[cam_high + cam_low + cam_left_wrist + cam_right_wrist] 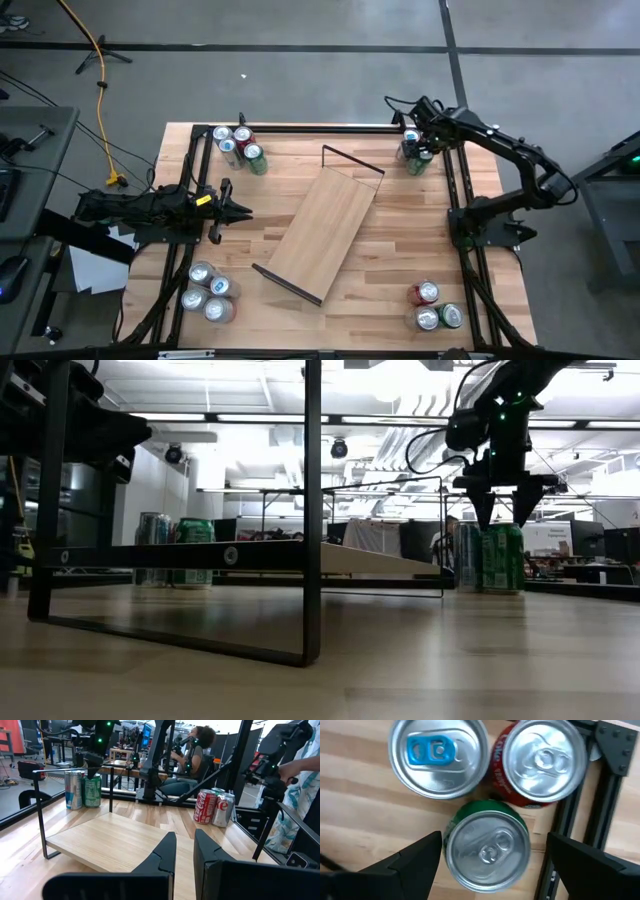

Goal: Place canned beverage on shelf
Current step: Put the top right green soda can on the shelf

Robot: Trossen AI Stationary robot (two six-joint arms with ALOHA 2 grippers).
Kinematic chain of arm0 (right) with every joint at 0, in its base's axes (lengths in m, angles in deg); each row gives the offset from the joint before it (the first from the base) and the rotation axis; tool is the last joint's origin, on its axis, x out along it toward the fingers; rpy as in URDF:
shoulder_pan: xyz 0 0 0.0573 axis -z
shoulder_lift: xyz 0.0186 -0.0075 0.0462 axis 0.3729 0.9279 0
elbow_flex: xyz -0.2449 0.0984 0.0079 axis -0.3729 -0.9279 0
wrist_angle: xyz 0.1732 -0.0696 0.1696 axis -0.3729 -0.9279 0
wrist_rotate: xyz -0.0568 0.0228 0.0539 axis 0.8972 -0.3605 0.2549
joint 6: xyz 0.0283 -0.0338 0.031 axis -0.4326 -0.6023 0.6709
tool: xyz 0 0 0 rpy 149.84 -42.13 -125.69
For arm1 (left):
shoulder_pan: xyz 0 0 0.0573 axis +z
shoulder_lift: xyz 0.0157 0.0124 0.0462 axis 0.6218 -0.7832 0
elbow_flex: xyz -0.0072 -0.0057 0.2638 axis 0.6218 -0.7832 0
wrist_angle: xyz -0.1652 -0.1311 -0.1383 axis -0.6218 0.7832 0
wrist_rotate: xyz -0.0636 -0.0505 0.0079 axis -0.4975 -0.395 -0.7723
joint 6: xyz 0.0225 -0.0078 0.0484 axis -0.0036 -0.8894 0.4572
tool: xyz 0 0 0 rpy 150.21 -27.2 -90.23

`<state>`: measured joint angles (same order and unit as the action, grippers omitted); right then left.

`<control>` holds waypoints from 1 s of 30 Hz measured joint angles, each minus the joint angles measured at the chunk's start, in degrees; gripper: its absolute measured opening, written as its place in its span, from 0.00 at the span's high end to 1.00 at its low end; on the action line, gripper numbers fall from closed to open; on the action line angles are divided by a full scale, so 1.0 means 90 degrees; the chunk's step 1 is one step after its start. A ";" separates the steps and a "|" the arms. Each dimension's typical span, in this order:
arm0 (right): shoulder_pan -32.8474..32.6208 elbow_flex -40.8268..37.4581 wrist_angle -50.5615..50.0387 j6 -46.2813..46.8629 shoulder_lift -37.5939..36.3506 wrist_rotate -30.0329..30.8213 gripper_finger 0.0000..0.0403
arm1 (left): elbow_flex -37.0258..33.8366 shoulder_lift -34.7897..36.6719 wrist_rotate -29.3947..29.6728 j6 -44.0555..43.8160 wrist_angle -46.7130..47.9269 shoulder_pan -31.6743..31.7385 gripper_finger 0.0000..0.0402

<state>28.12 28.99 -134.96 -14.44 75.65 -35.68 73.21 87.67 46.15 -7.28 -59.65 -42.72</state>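
Note:
The shelf (pixel 325 235), a light-wood board, stands slantwise at the table's middle on the dark rails at its two short ends (pixel 312 650). At the far right, three cans stand upright on the table: a green one (pixel 487 847), a red one (pixel 545 760) and a silver one with a blue tab (pixel 439 755). My right gripper (pixel 495 840) points down over the green can (pixel 503 560). It is open, with one finger on each side just above the can's top, touching nothing. My left gripper (pixel 235 210) waits shut and level at the table's left.
More cans stand in groups at the far left (pixel 238 147), the near left (pixel 208 290) and the near right (pixel 435 305). A black frame rail (pixel 580 820) runs close beside the far-right cans. People are in the room beyond the table (pixel 192 757).

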 joint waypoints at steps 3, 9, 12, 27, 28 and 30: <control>0.0001 0.0000 -0.0020 -0.0203 0.0176 -0.0210 0.14 | 0.0000 -0.0001 0.0001 -0.0001 0.0000 0.0000 1.00; -0.0001 0.0000 0.0020 -0.0355 0.0691 -0.0227 0.14 | 0.0000 -0.0001 0.0000 0.0000 0.0002 0.0000 1.00; -0.0001 -0.0002 0.0027 -0.0366 0.0814 -0.0225 0.14 | 0.0001 -0.0001 0.0001 0.0000 0.0000 0.0000 1.00; -0.0659 -0.0005 -0.0982 -0.0603 -0.0439 -0.0727 0.29 | 0.0000 -0.0001 0.0000 0.0000 0.0001 0.0000 1.00; -0.0797 -0.0005 -0.1073 -0.0652 -0.0617 -0.0900 0.29 | 0.0001 -0.0001 0.0000 0.0000 0.0002 -0.0001 1.00; -0.1092 -0.0005 -0.1209 -0.0678 -0.0958 -0.1283 0.29 | 0.0001 -0.0001 0.0000 0.0000 0.0000 -0.0001 1.00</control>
<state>18.29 28.95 -145.84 -20.54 67.04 -47.22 73.21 87.67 46.15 -7.28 -59.64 -42.73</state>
